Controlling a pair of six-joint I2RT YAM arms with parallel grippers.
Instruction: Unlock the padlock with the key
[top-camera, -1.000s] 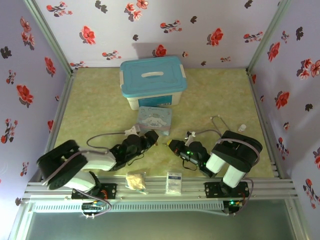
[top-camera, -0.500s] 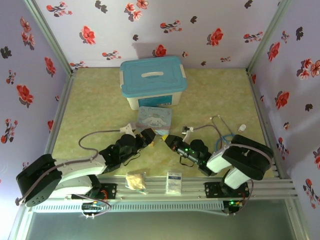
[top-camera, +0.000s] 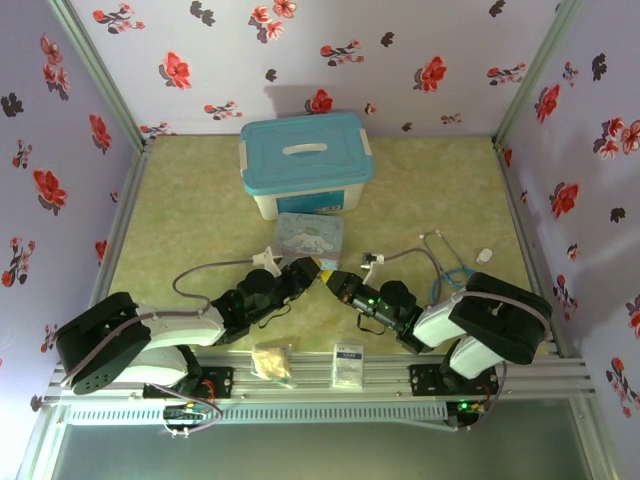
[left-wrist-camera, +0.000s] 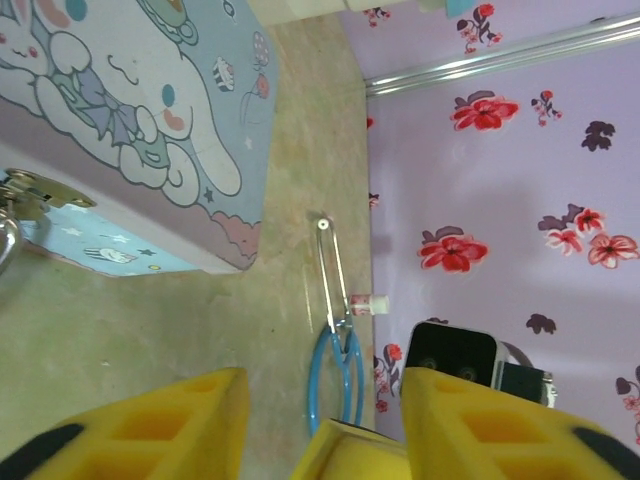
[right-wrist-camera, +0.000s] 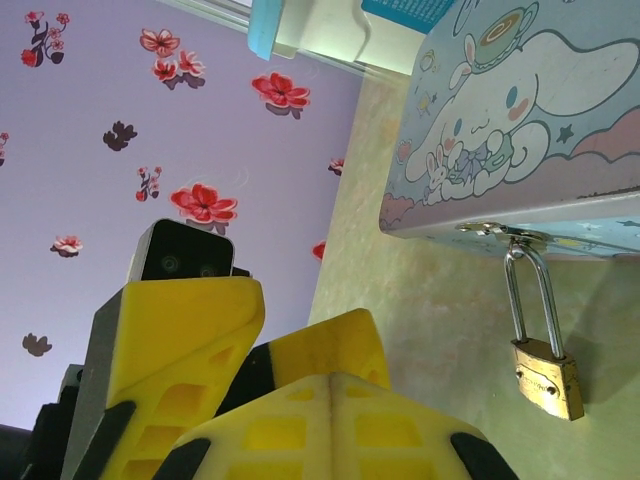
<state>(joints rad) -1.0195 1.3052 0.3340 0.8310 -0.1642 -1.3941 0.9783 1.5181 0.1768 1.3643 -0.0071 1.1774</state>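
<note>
The brass padlock (right-wrist-camera: 545, 378) hangs by its silver shackle from the clasp of the pastel cartoon tin (right-wrist-camera: 520, 110), resting on the floor in front of it. Only the clasp (left-wrist-camera: 30, 193) and a bit of the shackle show at the left edge of the left wrist view, on the tin (left-wrist-camera: 130, 120). My right gripper (right-wrist-camera: 330, 378) is shut, pads pressed together, left of the padlock and apart from it. My left gripper (left-wrist-camera: 320, 388) is open, with the right gripper's tip between its fingers. Both grippers (top-camera: 310, 270) (top-camera: 335, 281) meet in front of the tin (top-camera: 310, 236). The key is hidden.
A blue-lidded box (top-camera: 305, 160) stands behind the tin. A blue-tubed stethoscope and a small white bottle (top-camera: 484, 256) lie to the right. A beige packet (top-camera: 272, 360) and a white card (top-camera: 348, 366) sit at the front rail.
Both grippers have crept forward toward the tin's front and closer together; their tips now meet. The left arm's elbow swung out and partly back.
</note>
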